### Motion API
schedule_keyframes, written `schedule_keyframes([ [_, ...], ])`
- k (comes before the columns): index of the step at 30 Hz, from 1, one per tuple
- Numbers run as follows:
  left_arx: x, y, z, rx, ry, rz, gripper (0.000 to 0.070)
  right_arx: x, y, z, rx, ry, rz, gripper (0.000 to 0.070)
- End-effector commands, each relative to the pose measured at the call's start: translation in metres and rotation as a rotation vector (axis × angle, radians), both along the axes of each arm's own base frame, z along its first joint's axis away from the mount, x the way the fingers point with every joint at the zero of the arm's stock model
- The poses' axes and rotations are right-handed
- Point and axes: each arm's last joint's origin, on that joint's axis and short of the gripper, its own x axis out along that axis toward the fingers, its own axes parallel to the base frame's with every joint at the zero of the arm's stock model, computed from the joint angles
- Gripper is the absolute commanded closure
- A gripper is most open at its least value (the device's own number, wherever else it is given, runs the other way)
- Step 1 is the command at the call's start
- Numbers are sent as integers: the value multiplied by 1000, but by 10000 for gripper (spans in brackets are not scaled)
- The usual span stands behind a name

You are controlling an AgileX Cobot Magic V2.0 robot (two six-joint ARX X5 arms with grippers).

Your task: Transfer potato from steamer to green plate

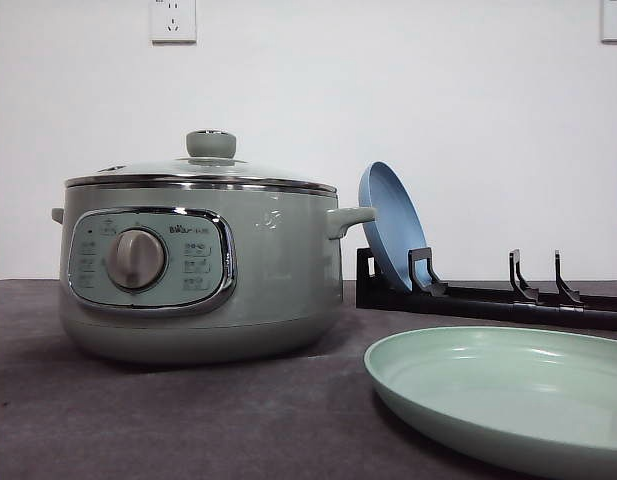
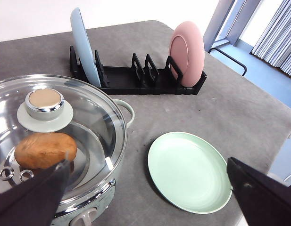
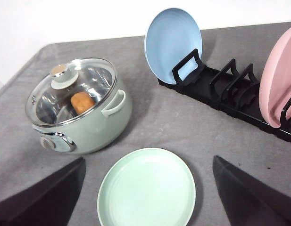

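Note:
The steamer (image 1: 203,270) stands on the left of the table with its glass lid (image 2: 51,136) on. Through the glass the orange-brown potato (image 2: 45,149) lies inside, also seen as the potato (image 3: 82,102) in the right wrist view. The green plate (image 1: 508,395) lies flat and bare to the right of the pot. My left gripper (image 2: 147,162) hovers open above the pot's right side and the plate, holding nothing. My right gripper (image 3: 148,159) is open high over the green plate (image 3: 146,190), nothing between its fingers.
A black dish rack (image 2: 136,77) stands behind the plate, holding an upright blue plate (image 3: 172,40) at its left end and an upright pink plate (image 2: 187,52) at its right end. The table's edge (image 2: 277,136) runs past the plate on the right.

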Motion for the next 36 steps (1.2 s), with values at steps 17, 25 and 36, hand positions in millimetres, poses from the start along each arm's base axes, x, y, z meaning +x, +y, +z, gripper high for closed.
schedule_keyframes([
  [17, -1, -1, 6, -25, 3, -7, 0, 2, 5, 4, 2, 1, 64, 157],
  [25, 0, -1, 4, 0, 130, 8, 0, 9, 20, 6, -61, 4, 122, 157],
  [36, 15, -6, 24, 86, 237, 75, 0, 16, 34, 7, -147, 9, 147, 157],
])
